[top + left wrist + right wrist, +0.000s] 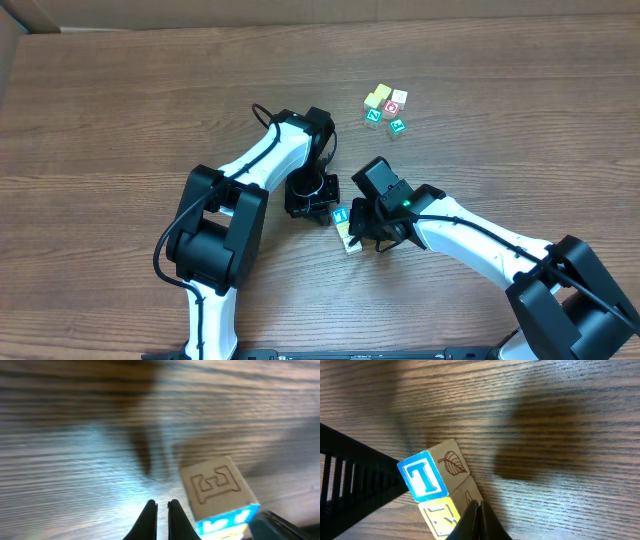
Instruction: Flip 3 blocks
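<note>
Here both pairs of jaws are pressed shut and hold nothing. The left gripper (161, 510) hangs just beside the blue-faced block (220, 491), and the right gripper (477, 519) sits by the pale yellow block (439, 516), which touches the blue one. A cluster of other cubes (385, 108) lies well apart on the table (120, 100).

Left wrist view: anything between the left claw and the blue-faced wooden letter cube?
No. In the left wrist view, only bare wood-grain tabletop lies between the shut left claw and the blue-faced wooden letter cube.
</note>
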### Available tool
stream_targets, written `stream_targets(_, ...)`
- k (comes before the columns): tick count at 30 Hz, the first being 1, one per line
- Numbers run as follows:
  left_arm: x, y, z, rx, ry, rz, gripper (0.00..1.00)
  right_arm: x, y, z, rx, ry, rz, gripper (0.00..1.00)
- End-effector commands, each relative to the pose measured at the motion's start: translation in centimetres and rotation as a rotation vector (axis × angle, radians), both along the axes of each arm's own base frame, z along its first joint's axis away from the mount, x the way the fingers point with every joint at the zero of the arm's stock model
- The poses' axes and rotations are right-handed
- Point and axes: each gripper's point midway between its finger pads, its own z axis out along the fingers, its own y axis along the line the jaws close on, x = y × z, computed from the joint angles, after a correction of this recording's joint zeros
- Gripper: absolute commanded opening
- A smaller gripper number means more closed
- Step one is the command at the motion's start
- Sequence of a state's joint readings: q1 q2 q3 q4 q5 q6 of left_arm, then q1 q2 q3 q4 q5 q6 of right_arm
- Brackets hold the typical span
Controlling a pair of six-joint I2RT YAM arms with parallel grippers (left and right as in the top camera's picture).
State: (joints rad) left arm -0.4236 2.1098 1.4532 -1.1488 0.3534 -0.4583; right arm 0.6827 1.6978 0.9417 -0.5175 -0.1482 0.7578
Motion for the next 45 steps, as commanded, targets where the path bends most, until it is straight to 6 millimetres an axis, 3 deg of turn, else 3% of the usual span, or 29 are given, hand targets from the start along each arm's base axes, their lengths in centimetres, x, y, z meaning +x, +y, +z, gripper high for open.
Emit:
stream_targets(1, -0.5, -0.9, 0.7, -0.070, 0.010, -0.029, 0.04, 0.2, 0.0, 0.0, -0.017, -0.011, 0.009, 0.04)
stream_targets(12, 0.6, 0.1, 0.0, -0.002, -0.046, -0.034, 0.04, -0.7, -1.1, -0.5, -0.065, 0.033, -0.002, 0.04)
stream_targets(20, 0.6, 0.0, 0.0, -0.005, -0.047, -0.029, 0.04, -2.3, -0.7, -0.5, -0.033, 0.110, 0.018, 0.04)
stream_targets(34, 0.8, -1.2, 0.2, -0.068, -0.042, -0.009, 0.04, -2.2, -1.0, -0.6, -0.048, 0.101, 0.012, 0.04)
stream_targets(45, -0.2, -0.2, 0.2, -0.023, -0.012, -0.042, 0.04, -2.0, -1.1, -0.6, -0.056, 0.093, 0.009, 0.04)
